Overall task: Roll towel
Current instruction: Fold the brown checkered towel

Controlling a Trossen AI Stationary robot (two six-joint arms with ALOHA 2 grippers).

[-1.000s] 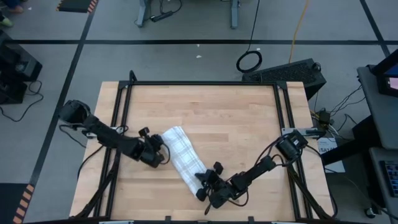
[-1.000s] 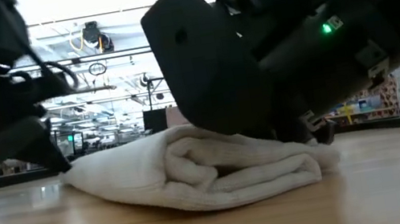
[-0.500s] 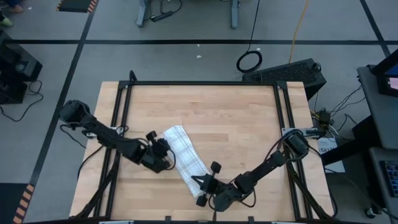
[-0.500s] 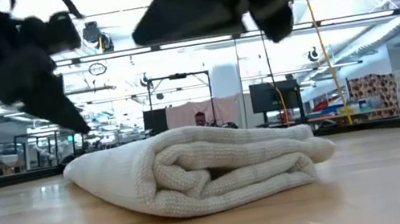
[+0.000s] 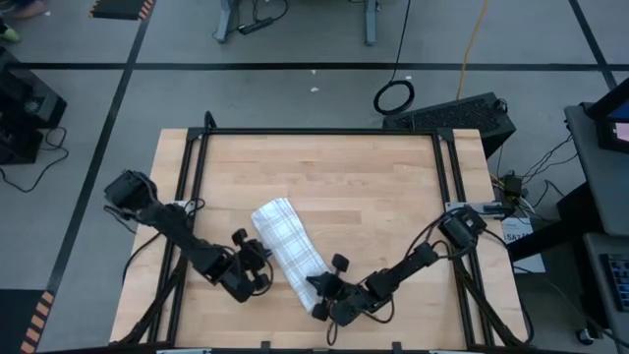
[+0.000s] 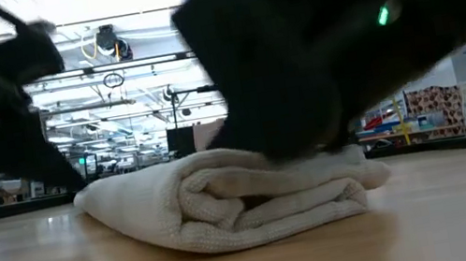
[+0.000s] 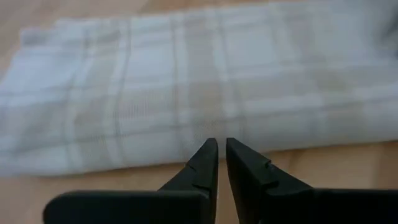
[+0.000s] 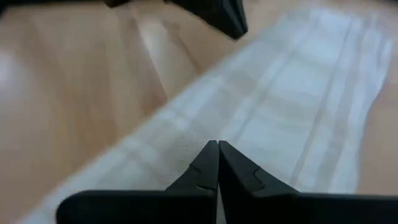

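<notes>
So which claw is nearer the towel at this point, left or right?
Right. The right claw sits at the near end of the towel, overlapping its edge from above. The left claw is beside the towel's long side, a small gap away.

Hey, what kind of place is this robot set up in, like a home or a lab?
Most likely a robotics lab or workshop, not a home. A wooden table in a black frame stands on grey floor marked with black tape lines, cables lie around it, and the low view shows a big open hall with ceiling strip lights.
</notes>
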